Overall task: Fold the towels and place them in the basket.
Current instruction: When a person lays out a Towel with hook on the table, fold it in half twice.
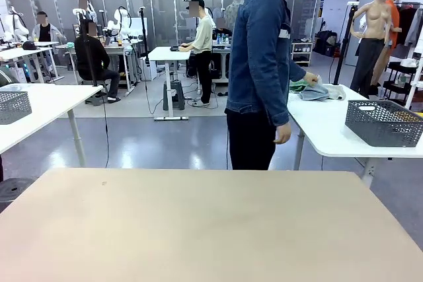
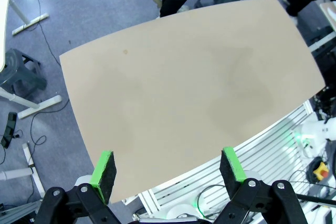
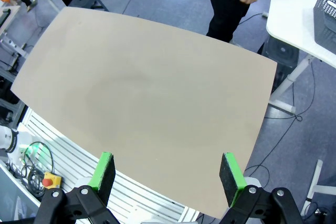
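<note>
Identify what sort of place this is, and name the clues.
Probably an open-plan lab or workshop: rows of white worktables, people working at desks farther back, and cables trailing over a glossy grey floor.

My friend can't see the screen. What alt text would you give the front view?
A person in a denim jacket stands beyond the beige table, turned toward a white side table at the right, one hand at the towels bunched there. A dark grey mesh basket sits on the same side table, nearer the camera.
</note>
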Tool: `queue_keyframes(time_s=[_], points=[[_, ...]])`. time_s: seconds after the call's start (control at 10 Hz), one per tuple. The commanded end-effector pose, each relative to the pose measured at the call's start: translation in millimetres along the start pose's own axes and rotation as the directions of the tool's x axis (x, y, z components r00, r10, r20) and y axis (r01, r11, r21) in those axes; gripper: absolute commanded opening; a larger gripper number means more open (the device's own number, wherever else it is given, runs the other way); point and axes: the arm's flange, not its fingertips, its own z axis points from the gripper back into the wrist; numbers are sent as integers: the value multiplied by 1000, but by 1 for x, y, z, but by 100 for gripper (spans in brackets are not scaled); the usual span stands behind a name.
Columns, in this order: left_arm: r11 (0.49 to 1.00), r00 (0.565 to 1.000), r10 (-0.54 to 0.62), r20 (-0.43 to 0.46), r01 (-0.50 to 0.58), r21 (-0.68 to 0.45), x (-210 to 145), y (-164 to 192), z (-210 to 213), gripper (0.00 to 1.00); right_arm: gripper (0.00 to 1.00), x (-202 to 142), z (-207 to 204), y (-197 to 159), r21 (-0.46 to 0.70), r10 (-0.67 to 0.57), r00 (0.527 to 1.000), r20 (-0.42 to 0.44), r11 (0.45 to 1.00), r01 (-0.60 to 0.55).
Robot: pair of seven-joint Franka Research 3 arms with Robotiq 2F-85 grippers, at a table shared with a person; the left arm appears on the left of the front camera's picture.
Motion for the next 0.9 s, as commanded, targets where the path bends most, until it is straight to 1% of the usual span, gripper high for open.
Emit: queue_keyframes(time_s=[0.0,0.8], points=[[1000,1000,-7,2,7,-5,1,-1,0,100,100,1,-1,1,5,-1,1000,6,1000,1],[1000,1000,-7,2,7,-5,1,-1,0,100,100,1,-1,1,5,-1,1000,6,1000,1]])
